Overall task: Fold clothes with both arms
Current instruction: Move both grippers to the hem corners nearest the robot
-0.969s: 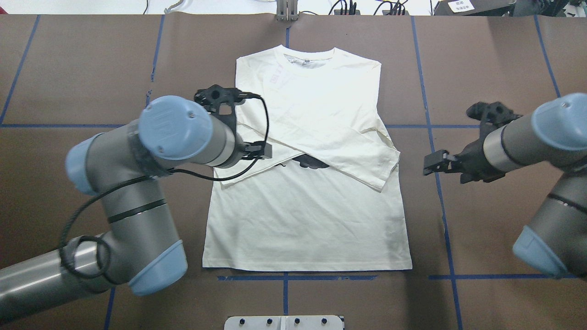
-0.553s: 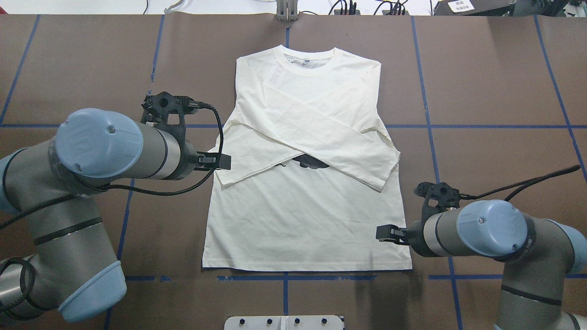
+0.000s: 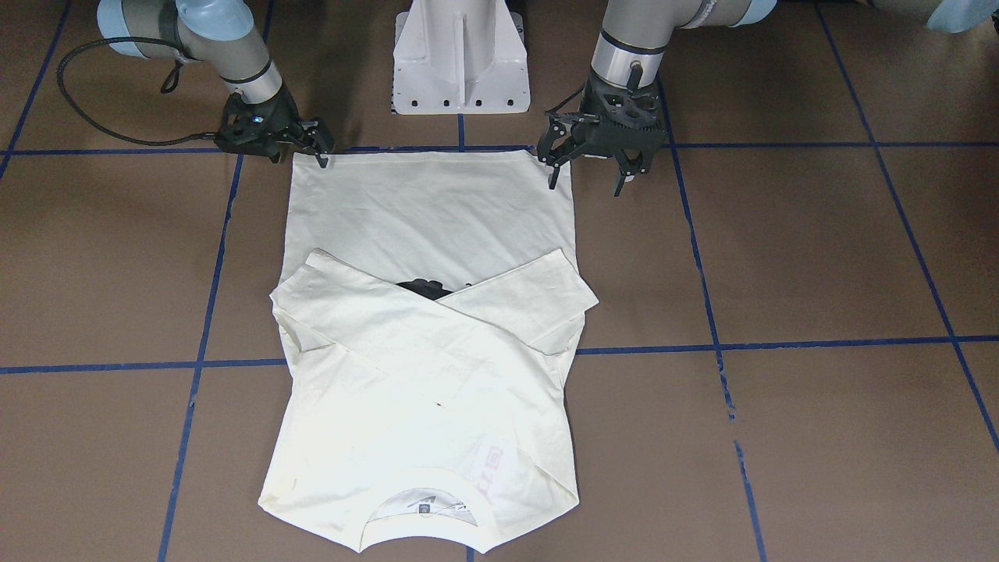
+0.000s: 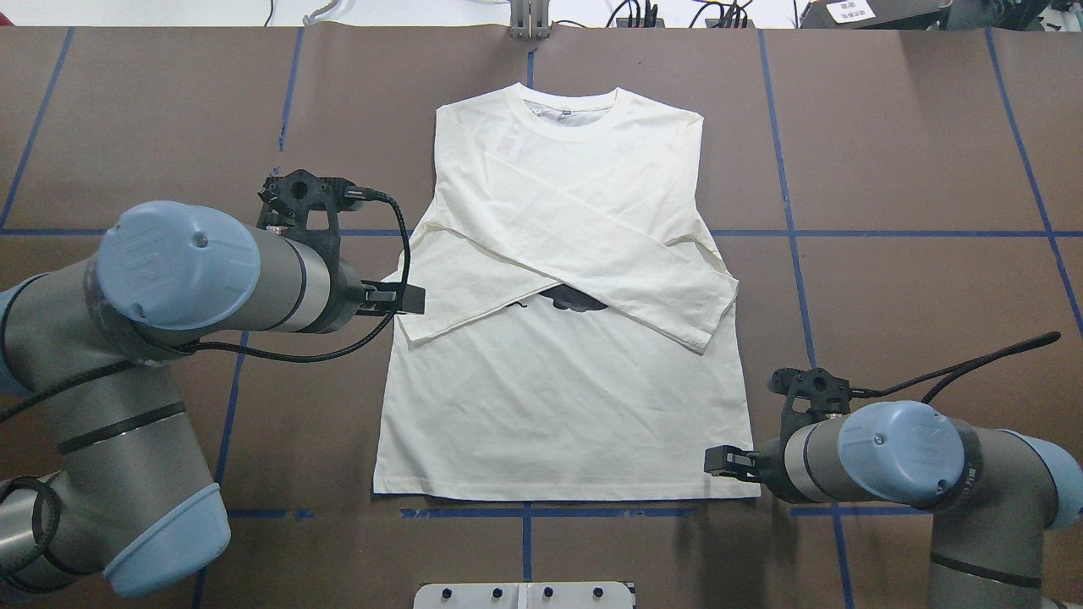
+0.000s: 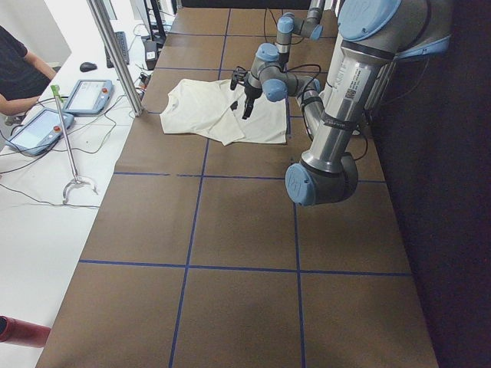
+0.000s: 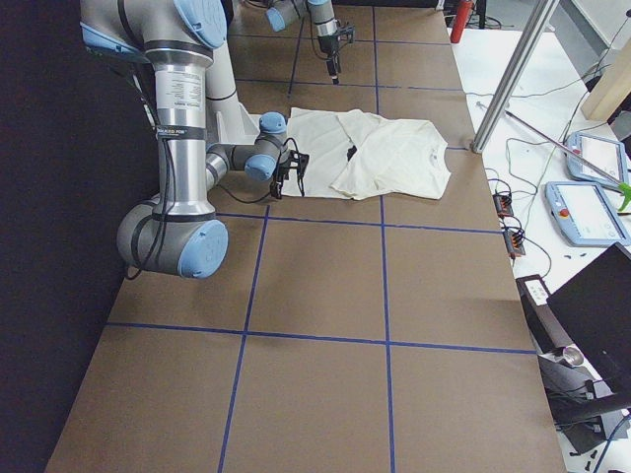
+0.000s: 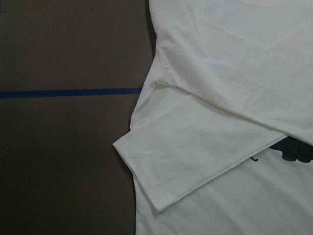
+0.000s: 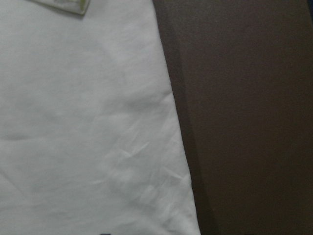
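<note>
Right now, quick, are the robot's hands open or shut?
Left hand: open, empty.
Right hand: open, empty, beside the T-shirt.

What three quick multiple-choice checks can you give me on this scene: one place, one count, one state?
1. Where on the shirt is the right gripper?
A. neck end
B. a hem corner
C. mid-chest

2. How many sleeves lie folded across the shirt?
A. none
B. one
C. two

3. How is the left gripper?
A. open, holding nothing
B. shut on a sleeve
C. shut on the hem

B: the front-facing view shows it at the hem corner on the robot's right.
C: both sleeves cross over the chest.
A: its fingers stand spread with nothing between them.
</note>
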Robot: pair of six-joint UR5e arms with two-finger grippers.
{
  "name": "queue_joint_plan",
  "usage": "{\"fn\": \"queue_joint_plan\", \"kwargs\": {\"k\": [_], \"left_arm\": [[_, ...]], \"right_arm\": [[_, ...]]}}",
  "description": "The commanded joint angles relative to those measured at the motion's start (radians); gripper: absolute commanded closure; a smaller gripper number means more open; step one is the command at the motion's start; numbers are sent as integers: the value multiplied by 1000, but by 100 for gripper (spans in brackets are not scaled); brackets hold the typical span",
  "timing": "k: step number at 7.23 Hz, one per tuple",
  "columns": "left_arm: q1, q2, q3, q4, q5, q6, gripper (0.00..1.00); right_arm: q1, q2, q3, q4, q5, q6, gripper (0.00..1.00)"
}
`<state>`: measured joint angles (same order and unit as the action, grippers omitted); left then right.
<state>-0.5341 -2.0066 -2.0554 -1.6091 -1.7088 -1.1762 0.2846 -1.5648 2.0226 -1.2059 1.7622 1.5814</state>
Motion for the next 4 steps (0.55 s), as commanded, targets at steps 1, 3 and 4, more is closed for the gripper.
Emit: {"fn": "queue_joint_plan", "kwargs": {"k": [1, 3, 4], "left_arm": [[-1, 0, 0, 0, 0, 1, 0], [0, 0, 0, 0, 0, 1, 0], [-1, 2, 1, 0, 0, 1, 0]], "right_arm": [[-1, -1, -12, -3, 5, 0, 28], [-1, -1, -12, -3, 16, -1, 79], [-1, -1, -12, -1, 26, -1, 94]]}}
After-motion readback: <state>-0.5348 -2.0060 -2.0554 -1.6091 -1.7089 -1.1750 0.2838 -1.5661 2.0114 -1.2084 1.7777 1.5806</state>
